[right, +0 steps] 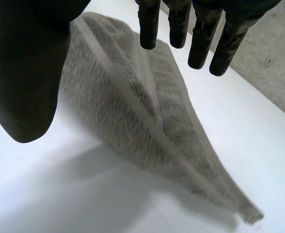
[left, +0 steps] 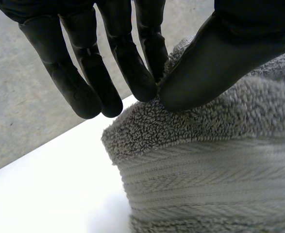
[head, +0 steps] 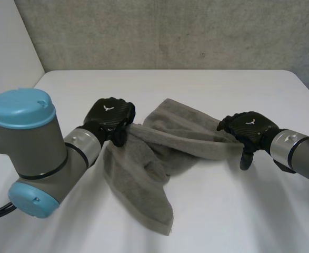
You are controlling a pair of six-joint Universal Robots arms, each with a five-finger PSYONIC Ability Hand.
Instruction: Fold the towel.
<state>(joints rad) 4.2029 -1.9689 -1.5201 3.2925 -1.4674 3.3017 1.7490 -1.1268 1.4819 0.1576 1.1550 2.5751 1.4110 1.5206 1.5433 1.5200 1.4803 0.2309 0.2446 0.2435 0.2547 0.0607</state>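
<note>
A grey towel (head: 159, 153) lies bunched across the middle of the white table (head: 233, 211), one end hanging towards the front edge. My left hand (head: 109, 117) holds its left end raised off the table. In the left wrist view the thumb (left: 215, 58) and fingertips (left: 142, 82) pinch the towel's (left: 205, 170) thick hem. My right hand (head: 249, 128) hovers at the towel's right end. In the right wrist view its fingers (right: 200, 39) are straight and the thumb (right: 25, 73) stands apart, with the towel (right: 132, 111) lying on the table beyond them, not gripped.
A grey concrete wall (head: 170, 31) runs behind the table's far edge. Bare white tabletop surrounds the towel on all sides.
</note>
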